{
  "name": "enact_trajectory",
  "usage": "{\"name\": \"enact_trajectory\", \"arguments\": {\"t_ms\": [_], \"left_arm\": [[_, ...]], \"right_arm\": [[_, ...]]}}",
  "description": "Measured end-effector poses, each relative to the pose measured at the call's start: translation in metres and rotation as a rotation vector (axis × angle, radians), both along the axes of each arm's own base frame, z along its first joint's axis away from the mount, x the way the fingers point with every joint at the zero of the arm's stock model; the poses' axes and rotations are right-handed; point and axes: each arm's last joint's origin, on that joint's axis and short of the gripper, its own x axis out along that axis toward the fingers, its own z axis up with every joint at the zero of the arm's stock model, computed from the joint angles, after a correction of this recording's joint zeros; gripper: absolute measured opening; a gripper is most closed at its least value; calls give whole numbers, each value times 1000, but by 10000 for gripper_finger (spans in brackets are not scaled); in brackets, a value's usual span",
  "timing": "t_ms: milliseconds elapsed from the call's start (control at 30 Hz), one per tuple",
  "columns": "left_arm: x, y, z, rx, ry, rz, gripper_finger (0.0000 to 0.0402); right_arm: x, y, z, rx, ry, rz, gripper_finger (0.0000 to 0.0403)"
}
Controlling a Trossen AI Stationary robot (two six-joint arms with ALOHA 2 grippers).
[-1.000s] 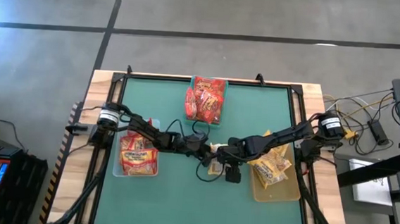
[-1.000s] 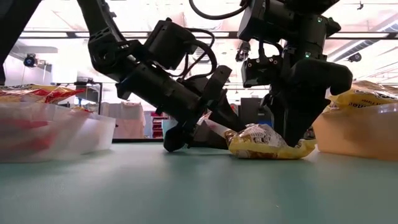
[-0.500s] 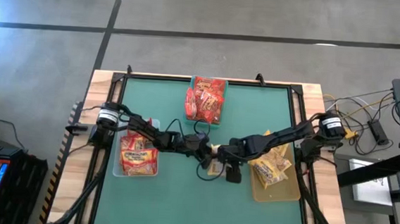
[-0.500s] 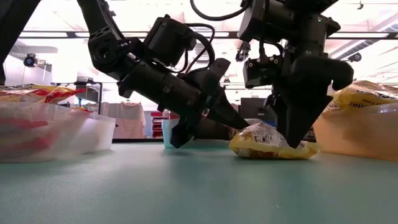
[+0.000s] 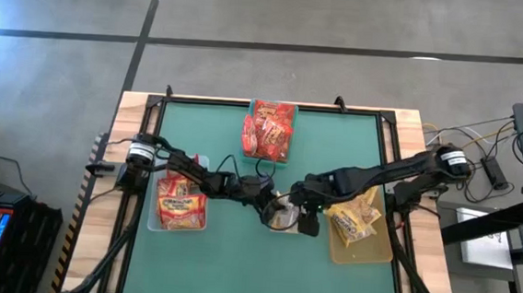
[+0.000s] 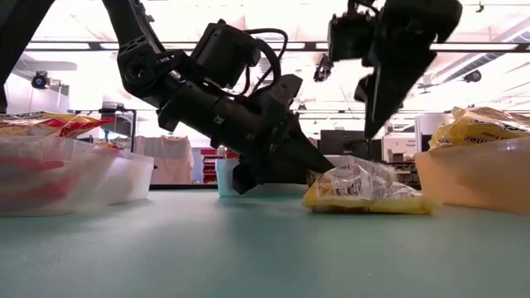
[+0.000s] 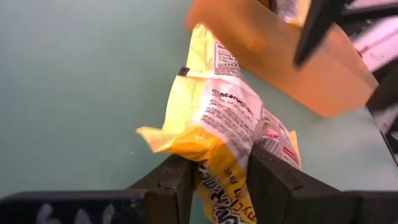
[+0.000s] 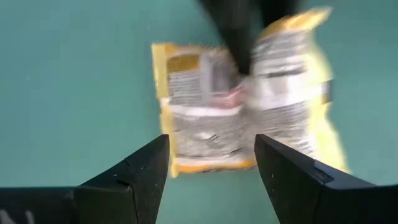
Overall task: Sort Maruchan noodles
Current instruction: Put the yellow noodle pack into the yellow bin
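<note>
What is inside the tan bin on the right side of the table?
The tan bin holds yellow noodle packets, piled toward its far end. The right arm crosses above that end, so anything beneath the pile or the arm cannot be seen.

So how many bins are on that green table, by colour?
Teal bin, red packets inside: 1
Clear bin, left side: 1
Tan bin, right side, yellow packets inside: 1
Total: 3 bins
</note>
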Motion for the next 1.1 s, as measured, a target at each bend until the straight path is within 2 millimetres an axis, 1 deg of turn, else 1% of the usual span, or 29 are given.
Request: {"name": "enact_trajectory", "arguments": {"t_ms": [133, 233, 333, 500, 767, 900, 1100], "left_arm": [[0, -2, 2, 16, -6, -76, 95], [0, -3, 6, 44, -20, -128, 80], [1, -4, 13, 58, -50, -151, 63], [1, -5, 20, 96, -83, -171, 42], [1, -7, 27, 107, -113, -233, 40], [1, -8, 30, 126, -135, -247, 40], [3, -9, 34, 155, -155, -275, 40]], "right_arm": [[-6, -4, 15, -90, -57, -47, 226], [-8, -7, 21, -99, -85, -72, 226], [-7, -10, 19, -79, -72, -120, 232], [-5, -10, 12, -79, -43, -132, 259], [-4, -12, 11, -95, -44, -100, 296], [-3, -12, 11, -40, -43, -89, 303], [1, -9, 5, 18, -31, -65, 304]]}}
